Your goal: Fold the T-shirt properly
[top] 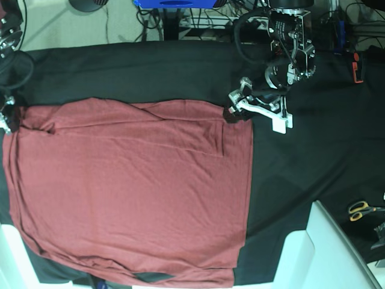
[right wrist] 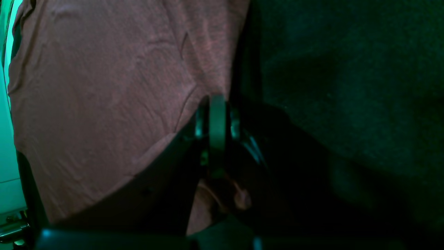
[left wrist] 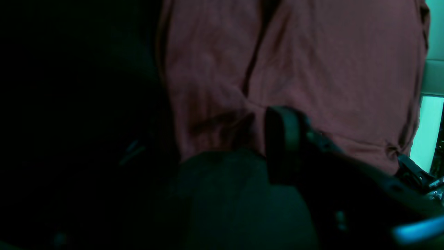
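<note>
Left wrist view: the left gripper [left wrist: 222,149] sits at 6 o'clock on the T-shirt [left wrist: 312,69] hem; one jaw shows, the other is lost in the dark, so I cannot tell its state.

Right wrist view: the right gripper [right wrist: 218,121] is pressed together, seemingly pinching the shirt's edge.

Base view: the shirt spreads from centre to 9 o'clock on the black cloth sheet [top: 301,168]. Pulling unevenly could bunch it; open room lies toward 3 o'clock.

The left arm [top: 287,36] is black metal with looped black cables and bright screws; its gripper [top: 237,109] carries dark fingers [top: 280,123]. The right gripper [right wrist: 218,114] looks dark and narrow.
</note>
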You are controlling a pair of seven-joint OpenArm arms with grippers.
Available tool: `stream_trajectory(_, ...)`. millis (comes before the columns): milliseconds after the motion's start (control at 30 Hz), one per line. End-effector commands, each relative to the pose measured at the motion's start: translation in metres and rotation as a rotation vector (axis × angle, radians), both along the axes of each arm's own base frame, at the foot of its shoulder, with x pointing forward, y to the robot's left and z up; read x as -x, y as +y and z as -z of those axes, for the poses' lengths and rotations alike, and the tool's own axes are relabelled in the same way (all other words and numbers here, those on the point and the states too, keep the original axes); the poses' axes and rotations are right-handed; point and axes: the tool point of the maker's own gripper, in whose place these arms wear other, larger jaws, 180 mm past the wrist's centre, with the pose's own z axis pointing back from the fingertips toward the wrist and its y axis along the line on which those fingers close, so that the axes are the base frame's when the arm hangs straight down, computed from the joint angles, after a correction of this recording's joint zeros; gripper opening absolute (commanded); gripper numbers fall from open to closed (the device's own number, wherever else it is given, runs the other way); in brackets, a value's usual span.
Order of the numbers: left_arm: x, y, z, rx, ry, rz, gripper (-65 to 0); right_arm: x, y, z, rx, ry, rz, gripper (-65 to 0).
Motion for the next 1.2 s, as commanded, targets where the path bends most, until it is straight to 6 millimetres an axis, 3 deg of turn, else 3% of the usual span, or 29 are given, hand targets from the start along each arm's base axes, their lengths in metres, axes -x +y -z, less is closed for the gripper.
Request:
stream_trajectory(0, 0.001, 0.000, -0.001, 0.001, 0.008, 0.002, -34.9, -0.010, -0.019, -0.018, 0.041, -0.047, 0.009, -64.2)
stream_trajectory(200, -0.005, -0.001, 0.002, 0.008, 0.011, 0.000, -63.2, -0.010, -0.019, -0.018, 0.041, -0.047, 0.009, -64.2)
stream_trajectory(233, -0.007, -0.001, 0.002, 0.008, 0.010, -0.002, -65.0, -0.010, -0.019, -0.018, 0.041, -0.047, 0.009, -64.2)
stream_trajectory(433, -0.009, 0.005, -0.006, -0.008, -0.013, -0.001, -65.0, -0.010, -0.019, -0.018, 0.041, -0.046, 0.008, -64.2)
stream_trajectory(700, 0.014, 0.016, -0.013, -0.052, -0.015, 0.013, -65.0, -0.007, -0.016, -0.017, 0.021, -0.021, -0.017, -64.2)
stream_trajectory(900, 0.034, 0.023, -0.019, -0.078, 0.028, 0.066, -65.0, 0.009, -0.022, -0.024, 0.088, 0.012, -0.066, -64.2)
stream_trajectory(1167, 0.039, 0.040, -0.045, -0.128, -0.026, 0.047, -65.0, 0.029, -0.026, -0.039, 0.114, 0.052, -0.091, -64.2)
